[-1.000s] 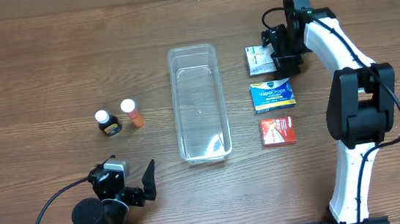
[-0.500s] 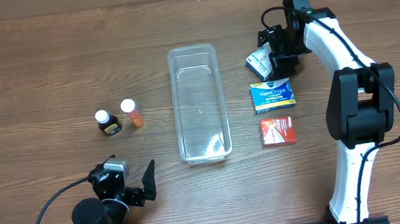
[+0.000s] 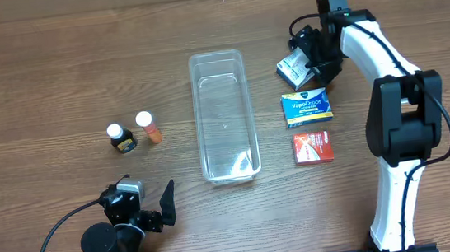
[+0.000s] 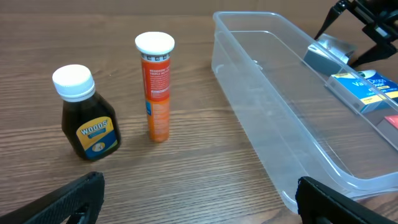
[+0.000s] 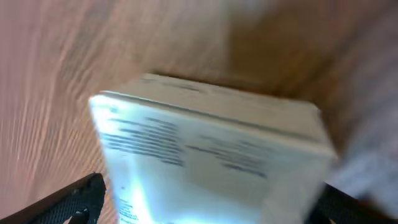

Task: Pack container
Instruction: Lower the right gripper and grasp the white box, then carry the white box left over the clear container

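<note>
Container (image 3: 224, 118) lies empty mid-tabletop, its length running far edge to near edge, with a blue box (image 3: 306, 107) and a red box (image 3: 313, 147) right of it and a dark bottle (image 3: 123, 138) and an orange tube (image 3: 150, 126) to its left. Nearer the far right corner the white box (image 3: 292, 71), flat a second ago, now sits tipped between the right gripper's (image 3: 307, 54) wide-spread jaws, so the first pick looks begun, though I cannot tell a firm hold. The left gripper (image 3: 149, 198) waits at the near edge, jaws open and empty.
</note>
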### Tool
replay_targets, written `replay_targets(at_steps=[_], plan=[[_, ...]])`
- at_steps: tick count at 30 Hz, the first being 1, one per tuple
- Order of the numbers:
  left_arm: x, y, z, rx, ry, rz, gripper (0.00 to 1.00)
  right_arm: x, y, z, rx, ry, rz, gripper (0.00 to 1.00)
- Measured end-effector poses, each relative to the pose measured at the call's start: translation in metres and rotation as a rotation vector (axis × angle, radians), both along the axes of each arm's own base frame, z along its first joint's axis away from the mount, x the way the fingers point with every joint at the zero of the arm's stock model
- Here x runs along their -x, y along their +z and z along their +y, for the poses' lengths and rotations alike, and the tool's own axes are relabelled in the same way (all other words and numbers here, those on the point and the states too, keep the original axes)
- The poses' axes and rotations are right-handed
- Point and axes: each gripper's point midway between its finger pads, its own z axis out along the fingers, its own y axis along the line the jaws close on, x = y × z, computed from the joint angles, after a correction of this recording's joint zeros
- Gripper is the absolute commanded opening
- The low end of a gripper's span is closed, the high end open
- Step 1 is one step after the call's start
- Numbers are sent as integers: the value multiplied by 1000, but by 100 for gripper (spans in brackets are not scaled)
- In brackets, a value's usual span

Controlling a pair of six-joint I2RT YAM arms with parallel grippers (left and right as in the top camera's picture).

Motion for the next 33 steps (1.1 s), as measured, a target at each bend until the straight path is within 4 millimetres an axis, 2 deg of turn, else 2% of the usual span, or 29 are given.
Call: replay_targets(at_steps=[8, 17, 21, 22, 28, 33], plan=[[0, 0, 0, 0, 0, 0, 100, -5, 1, 9, 55, 140, -54, 100], [0, 0, 0, 0, 0, 0, 100, 0, -4, -3, 127, 141, -29, 99], [0, 0, 0, 0, 0, 0, 100, 4, -10, -5, 138, 132, -15, 89], [0, 0, 0, 0, 0, 0, 100, 5, -11, -6, 141, 127, -12, 83], [0, 0, 0, 0, 0, 0, 100, 9, -13, -7, 143, 128, 4, 65], [0, 0, 0, 0, 0, 0, 100, 25, -10, -8, 150, 162, 69, 64]])
